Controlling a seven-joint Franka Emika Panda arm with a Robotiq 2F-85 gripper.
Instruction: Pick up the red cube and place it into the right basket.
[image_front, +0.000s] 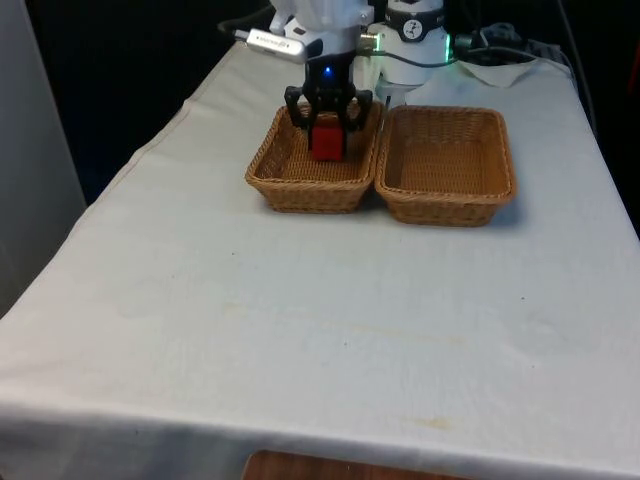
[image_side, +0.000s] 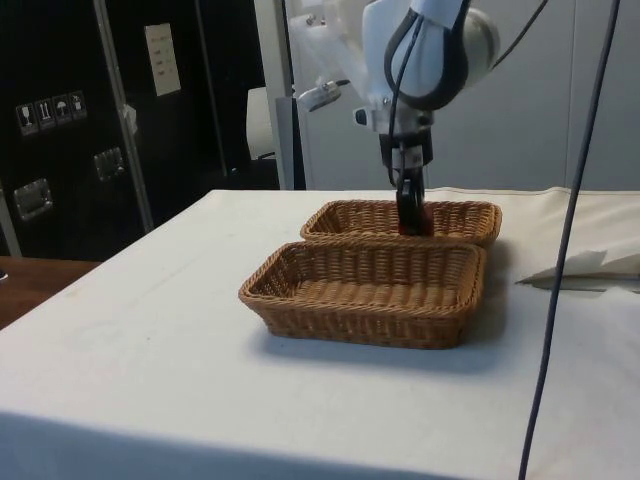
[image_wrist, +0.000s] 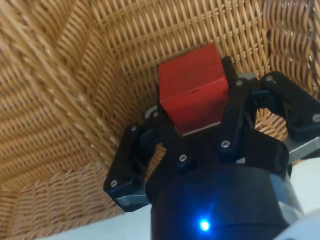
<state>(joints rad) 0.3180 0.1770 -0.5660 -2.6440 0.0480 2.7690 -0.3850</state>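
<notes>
The red cube (image_front: 327, 140) is inside the wicker basket (image_front: 283, 180) on the front view's left, near its middle. My gripper (image_front: 327, 125) reaches down into that basket and is shut on the cube. In the wrist view the two black fingers (image_wrist: 167, 132) press on opposite faces of the red cube (image_wrist: 192, 90), with wicker weave close behind it. I cannot tell whether the cube touches the basket floor. The basket on the front view's right (image_front: 445, 205) holds nothing. In the side view my gripper (image_side: 410, 215) stands in the far basket (image_side: 345, 217).
The two baskets stand side by side, rims touching, at the far half of the table. The near basket in the side view (image_side: 350, 318) sits between that camera and the gripper. Crumpled white cloth and cables (image_front: 500, 60) lie by the robot base.
</notes>
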